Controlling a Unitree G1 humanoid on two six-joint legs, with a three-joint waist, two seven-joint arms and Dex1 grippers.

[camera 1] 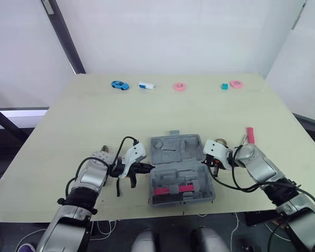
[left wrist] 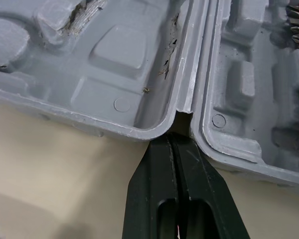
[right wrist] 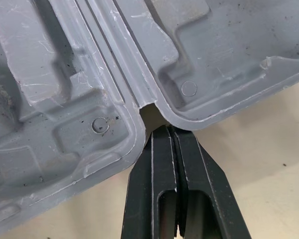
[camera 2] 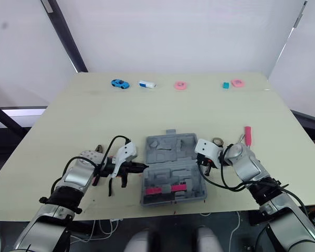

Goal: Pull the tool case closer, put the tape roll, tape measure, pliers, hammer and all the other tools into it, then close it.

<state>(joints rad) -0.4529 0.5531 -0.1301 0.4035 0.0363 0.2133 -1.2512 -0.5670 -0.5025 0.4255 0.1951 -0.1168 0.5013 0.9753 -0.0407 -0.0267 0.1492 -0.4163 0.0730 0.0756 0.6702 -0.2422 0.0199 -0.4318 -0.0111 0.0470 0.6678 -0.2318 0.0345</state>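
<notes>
One tool case (camera 1: 178, 173), grey and lying open, sits at the near middle of the bench (camera 1: 147, 110). Its lid half is the far one and its base half the near one, with pink-red pieces (camera 1: 173, 189) in the base. Left pincer (left wrist: 175, 144): fingers pressed together, tips set in the hinge notch on the case's left side. Right pincer (right wrist: 170, 133): likewise pressed together, tips in the hinge notch on the right side. A tape roll (camera 1: 220, 142) lies just beside the right pincer, and a pink-handled tool (camera 1: 249, 134) lies further right. Small coloured items (camera 1: 179, 86) line the far edge. Judged step: drawing the case nearer. Both tips should sit in their notches and pull evenly, lest the case turn or the lid flap. No brand, label or writing can be read.
</notes>
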